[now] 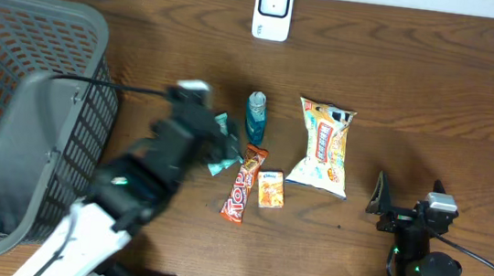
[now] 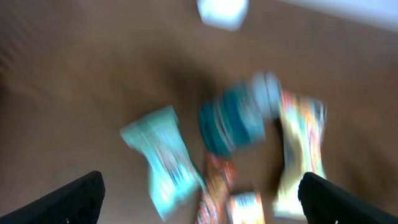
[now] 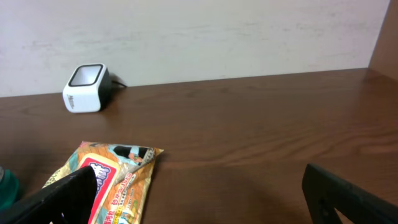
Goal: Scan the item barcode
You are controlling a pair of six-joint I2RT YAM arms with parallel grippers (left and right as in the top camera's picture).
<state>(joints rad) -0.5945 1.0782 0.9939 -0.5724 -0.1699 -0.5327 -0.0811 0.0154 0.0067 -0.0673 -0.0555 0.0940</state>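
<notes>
Several items lie mid-table: a teal packet point(image 1: 226, 161), a teal bottle point(image 1: 256, 114), a red-orange candy bar point(image 1: 242, 185), a small orange box point(image 1: 270, 188) and a large snack bag point(image 1: 323, 146). The white barcode scanner point(image 1: 272, 9) stands at the far edge. My left gripper point(image 1: 215, 139) hovers open over the teal packet point(image 2: 163, 158), holding nothing; its wrist view is motion-blurred, with the bottle point(image 2: 233, 121) and snack bag point(image 2: 301, 155) ahead. My right gripper point(image 1: 406, 199) rests open at the near right, facing the snack bag point(image 3: 109, 180) and the scanner point(image 3: 86, 89).
A large dark grey mesh basket point(image 1: 20, 105) fills the left side of the table, right beside my left arm. Bare wood stretches between the snack bag and the right table edge. A wall rises just behind the scanner.
</notes>
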